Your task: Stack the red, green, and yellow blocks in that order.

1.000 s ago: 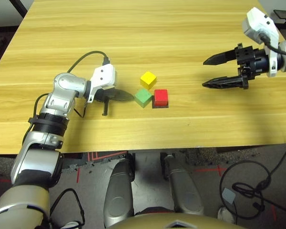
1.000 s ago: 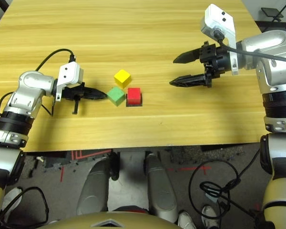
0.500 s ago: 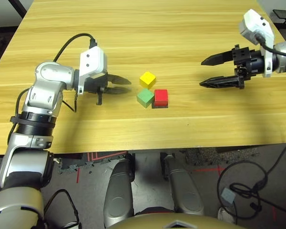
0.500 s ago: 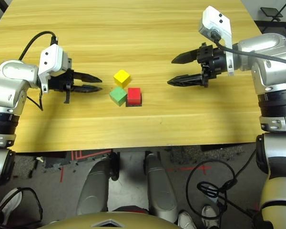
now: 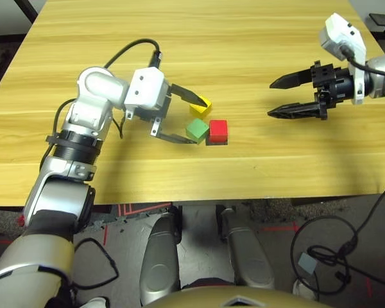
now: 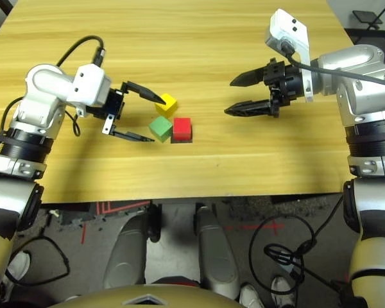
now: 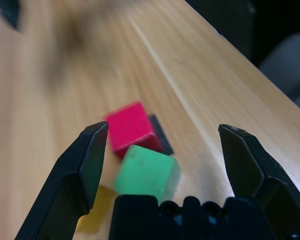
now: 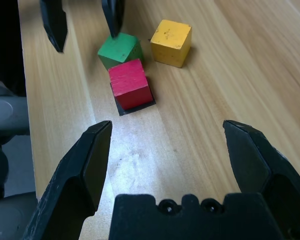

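Wooden planks make up the table (image 5: 256, 38), on which three small cubes are grouped near the middle. The red block (image 5: 218, 130) is set on a thin black square (image 5: 216, 142), whose edge is seen along its near side. The green block (image 5: 196, 131) lies just beside the red one, on the robot's left of it, turned slightly askew; whether the two touch cannot be told. The yellow block (image 5: 204, 104) is placed just behind the green one, farther from the robot, and is partly covered in the head views by a black finger.

The left gripper (image 5: 186, 118) is held spread wide and grips nothing. It is pointed toward the cubes from the robot's left, one finger (image 6: 143, 92) reaching over the yellow block and the other finger (image 6: 129, 135) held well above the table near the green block. In the left wrist view the green block (image 7: 146, 173) is seen between the parted fingers, with the red block (image 7: 130, 128) beyond it.

The right gripper (image 5: 296, 95) is likewise spread wide and empty, held above the table well apart from the cubes on the robot's right, pointed toward them.
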`<state>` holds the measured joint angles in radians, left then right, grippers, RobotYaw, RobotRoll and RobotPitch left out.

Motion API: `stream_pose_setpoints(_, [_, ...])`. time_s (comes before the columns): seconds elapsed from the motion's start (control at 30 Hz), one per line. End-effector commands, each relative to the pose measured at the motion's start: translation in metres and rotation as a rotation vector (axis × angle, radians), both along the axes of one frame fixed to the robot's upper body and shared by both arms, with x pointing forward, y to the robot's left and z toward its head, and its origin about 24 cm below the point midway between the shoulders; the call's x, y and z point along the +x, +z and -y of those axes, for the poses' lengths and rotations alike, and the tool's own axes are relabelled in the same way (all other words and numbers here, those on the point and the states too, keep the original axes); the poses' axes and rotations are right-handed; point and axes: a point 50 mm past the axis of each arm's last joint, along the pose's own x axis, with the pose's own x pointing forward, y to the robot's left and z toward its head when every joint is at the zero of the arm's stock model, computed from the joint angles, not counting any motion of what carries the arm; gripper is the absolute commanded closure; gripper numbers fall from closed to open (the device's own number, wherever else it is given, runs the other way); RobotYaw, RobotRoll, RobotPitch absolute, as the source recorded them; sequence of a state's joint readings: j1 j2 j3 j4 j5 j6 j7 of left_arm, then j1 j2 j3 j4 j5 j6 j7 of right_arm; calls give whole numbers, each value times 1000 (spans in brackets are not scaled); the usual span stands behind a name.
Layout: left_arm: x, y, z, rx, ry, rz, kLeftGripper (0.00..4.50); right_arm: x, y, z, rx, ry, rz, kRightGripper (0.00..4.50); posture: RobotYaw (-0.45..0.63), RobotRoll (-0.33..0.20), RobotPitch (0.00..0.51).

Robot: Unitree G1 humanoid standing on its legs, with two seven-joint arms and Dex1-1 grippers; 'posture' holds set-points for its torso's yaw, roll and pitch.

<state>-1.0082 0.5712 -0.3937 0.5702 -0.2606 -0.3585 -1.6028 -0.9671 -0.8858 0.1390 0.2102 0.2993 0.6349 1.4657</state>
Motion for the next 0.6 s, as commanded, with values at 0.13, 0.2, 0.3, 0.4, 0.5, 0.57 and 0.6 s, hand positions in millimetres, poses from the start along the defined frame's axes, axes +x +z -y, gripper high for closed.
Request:
stream_pose_setpoints(0.13, [11, -12, 1, 107, -24, 23, 13, -10, -2, 3, 1, -11, -9, 0, -123, -112, 275])
stream_pose_setpoints(0.2, [14, -12, 0, 118, -16, 30, 13, -11, -3, 4, 2, -20, -11, 0, -129, -111, 276])
stream_pose_setpoints(0.3, [18, -13, -3, 133, -2, 34, 13, -13, -4, 6, 4, -30, -13, 0, -134, -109, 277])
stream_pose_setpoints(0.4, [20, -16, -7, 151, 13, 31, 13, -13, -4, 5, 8, -33, -12, 0, -137, -107, 277])
stream_pose_setpoints(0.5, [22, -17, -9, 156, 27, 30, 13, -14, -5, 5, 11, -33, -11, 0, -136, -107, 277])
stream_pose_setpoints(0.57, [23, -17, -11, 160, 36, 30, 13, -13, -5, 4, 12, -32, -9, 0, -135, -106, 276])
stream_pose_setpoints(0.6, [23, -18, -12, 163, 39, 30, 13, -13, -5, 4, 13, -33, -8, 0, -134, -106, 277])
